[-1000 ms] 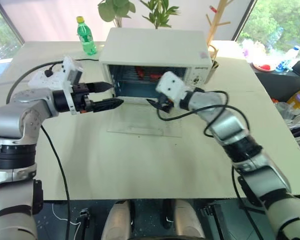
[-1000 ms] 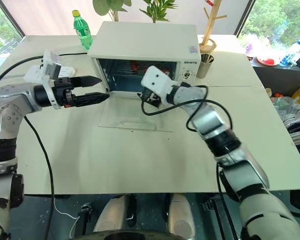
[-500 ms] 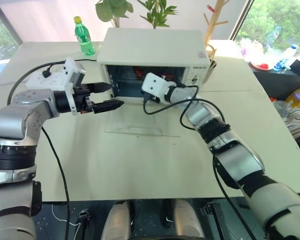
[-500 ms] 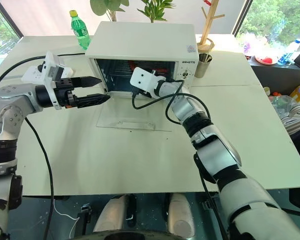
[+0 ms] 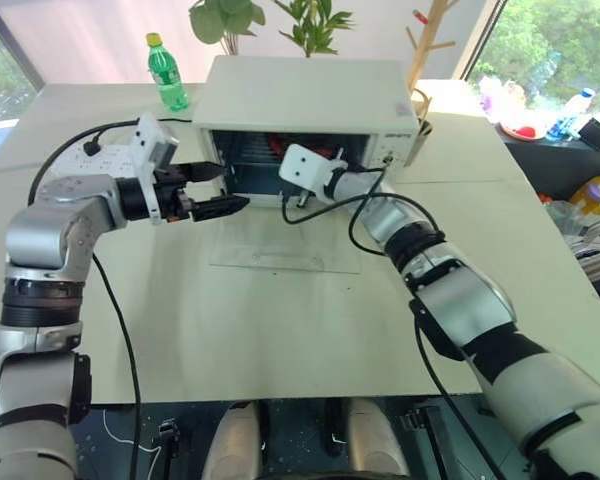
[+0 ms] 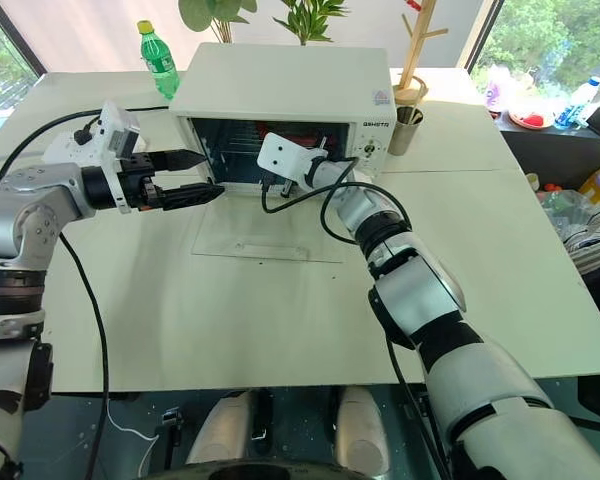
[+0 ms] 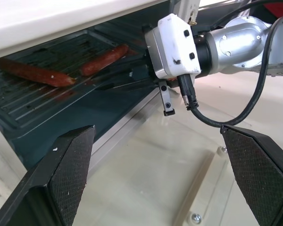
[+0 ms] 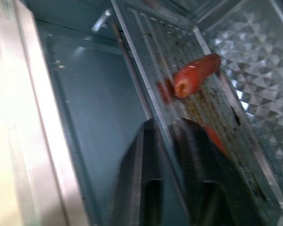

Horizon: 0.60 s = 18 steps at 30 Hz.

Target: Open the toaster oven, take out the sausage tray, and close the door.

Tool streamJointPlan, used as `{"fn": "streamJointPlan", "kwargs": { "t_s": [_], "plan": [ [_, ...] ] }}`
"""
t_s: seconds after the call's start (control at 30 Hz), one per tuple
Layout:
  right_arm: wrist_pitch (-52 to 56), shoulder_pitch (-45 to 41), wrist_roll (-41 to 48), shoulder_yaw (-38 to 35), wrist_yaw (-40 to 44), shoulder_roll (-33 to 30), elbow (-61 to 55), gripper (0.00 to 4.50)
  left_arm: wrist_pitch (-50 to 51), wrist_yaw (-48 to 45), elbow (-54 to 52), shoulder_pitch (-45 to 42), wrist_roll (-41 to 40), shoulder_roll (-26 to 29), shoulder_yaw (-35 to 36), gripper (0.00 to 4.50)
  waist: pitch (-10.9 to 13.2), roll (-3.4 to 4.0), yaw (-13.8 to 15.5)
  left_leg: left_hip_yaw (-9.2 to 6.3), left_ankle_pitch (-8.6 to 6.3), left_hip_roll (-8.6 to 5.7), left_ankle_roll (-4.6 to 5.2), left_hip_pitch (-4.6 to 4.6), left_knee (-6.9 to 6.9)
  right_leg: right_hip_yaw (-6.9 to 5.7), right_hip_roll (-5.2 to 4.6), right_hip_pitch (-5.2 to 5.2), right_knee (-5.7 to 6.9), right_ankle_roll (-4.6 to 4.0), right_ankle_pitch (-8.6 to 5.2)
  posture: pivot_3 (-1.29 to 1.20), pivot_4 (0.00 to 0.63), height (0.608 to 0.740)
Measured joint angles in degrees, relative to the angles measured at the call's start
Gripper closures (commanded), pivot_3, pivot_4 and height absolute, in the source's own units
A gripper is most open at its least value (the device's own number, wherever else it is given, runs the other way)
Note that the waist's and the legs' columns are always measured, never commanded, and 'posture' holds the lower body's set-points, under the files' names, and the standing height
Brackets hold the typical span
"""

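Head view: door (image 5: 285, 238) flat on tabletop (image 5: 280, 330); right gripper (image 5: 298, 190) reaches into toaster oven (image 5: 310, 100).

Left wrist view: left gripper (image 7: 160, 181) wide open, empty, outside.

Right wrist view: fingers (image 8: 144, 188) nearly closed astride sausage tray (image 8: 179, 80) rim. Pull straight, level.

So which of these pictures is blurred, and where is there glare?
Right wrist view: smeared by motion, the sausage and the tray's edge look soft. Left wrist view: sharp, both sausages crisp, toaster oven top washed out by bright light. Eye views: clear, with the open glass door nearly see-through on the table.
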Motion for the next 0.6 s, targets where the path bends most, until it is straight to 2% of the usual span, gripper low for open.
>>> {"fn": "streamJointPlan", "kwargs": {
  "t_s": [0.2, 0.3, 0.6],
  "plan": [
    [0.0, -1.5, -2.1, 0.0, -2.9, 0.9, 3.1, 3.67, -0.9, -0.4, 1.1, -0.7, 0.6, -0.1, -0.1, 0.0, 0.0, 0.0, 0.0, 0.0, 0.01, 0.01, -0.01, 0.0, 0.0, 0.0, 0.0, 0.0, 0.0, 0.0, 0.0, 0.0, 0.15, 0.717],
    [-0.4, -2.0, -3.6, 0.1, -3.5, 0.9, 3.6, 4.44, -1.6, -0.8, 2.7, -1.1, 1.1, -0.3, -0.3, 0.0, 0.0, 0.0, 0.0, 0.0, 0.01, 0.0, -0.01, 0.0, 0.0, 0.0, 0.0, 0.0, 0.0, 0.0, 0.0, 0.0, 0.15, 0.717],
    [-1.2, -2.5, -5.7, 0.6, -3.2, 0.7, 3.9, 4.44, -6.3, -4.6, 16.6, -8.6, 5.2, -2.6, -3.5, 0.0, -0.1, -0.12, 0.0, 0.0, 0.01, 0.0, -0.02, 0.0, -0.03, -0.01, 0.03, 0.0, 0.05, 0.0, 0.0, 0.0, 0.15, 0.717]
  ]
}}
